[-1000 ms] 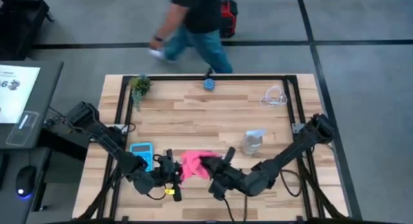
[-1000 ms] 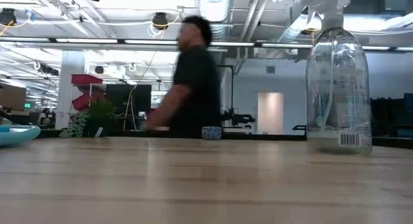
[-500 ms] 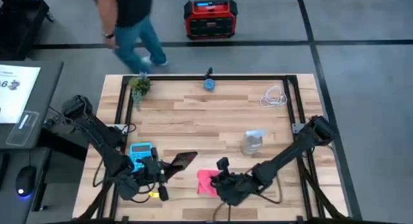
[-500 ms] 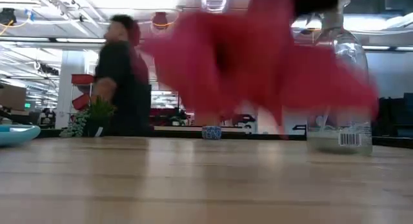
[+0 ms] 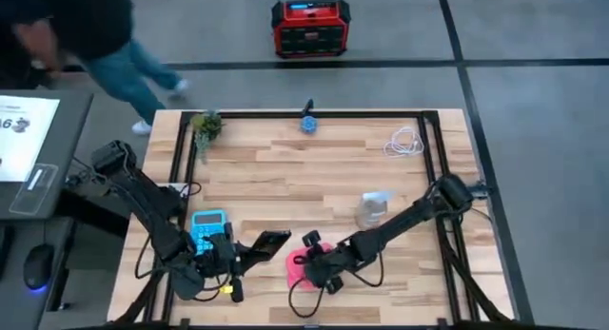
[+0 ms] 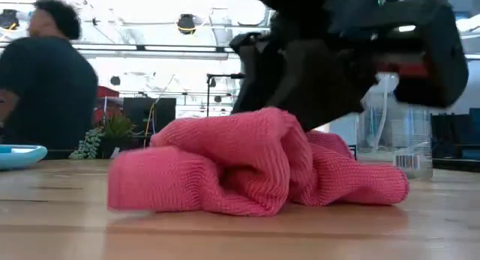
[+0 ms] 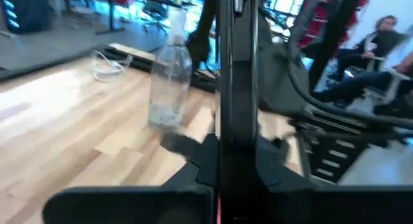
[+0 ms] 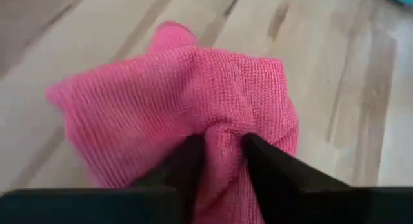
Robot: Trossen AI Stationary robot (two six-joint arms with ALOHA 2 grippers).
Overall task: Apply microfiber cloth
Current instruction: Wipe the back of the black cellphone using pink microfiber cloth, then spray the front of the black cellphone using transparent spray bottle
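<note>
Two of my right gripper's (image 8: 222, 150) fingers pinch a fold of the knitted, crumpled pink microfiber cloth (image 8: 181, 101), heaped just beside the black phone (image 5: 269, 241) that my left gripper (image 5: 240, 261) grips edgewise.

We see a soft pink microfiber cloth (image 8: 174, 101) with tiny knitted ribs, a bit fuzzy. The table (image 5: 285, 173) is smooth pale wood planks. The spray bottle (image 7: 169, 85) looks like clear shiny plastic. The phone (image 5: 269, 241) is black and shiny.
</note>
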